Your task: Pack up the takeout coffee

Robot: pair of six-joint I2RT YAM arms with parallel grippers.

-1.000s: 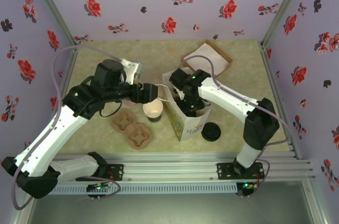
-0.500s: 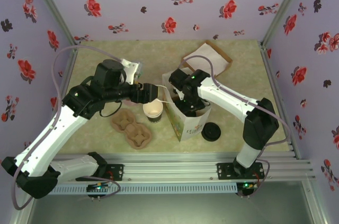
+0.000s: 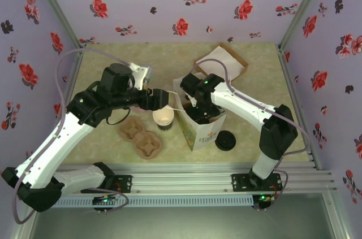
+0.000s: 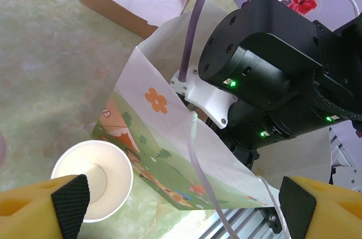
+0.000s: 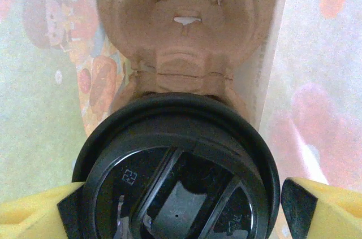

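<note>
Right pincer (image 5: 184, 202) is spreading wider inside the paper bag (image 3: 202, 131), jaws flanking one lidded takeout coffee (image 5: 178, 160) standing there, while left pincer (image 4: 184, 205) is steadying the bag by the handle looped over its wide-open fingers, near the unlidded cup (image 4: 93, 179) just beside the bag: light, thin-walled, crushable, probably best pinched gently mid-wall.

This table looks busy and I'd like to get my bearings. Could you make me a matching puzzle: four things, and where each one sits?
Things:
1 open paper cup
2 black lid
3 pulp carriers
4 brown box

Places:
A far side, beyond the paper bag
B right of the bag
C directly left of the bag, closest to it
D left of the cup and nearer the arms' bases

Pairs: 1-C, 2-B, 3-D, 4-A
</note>
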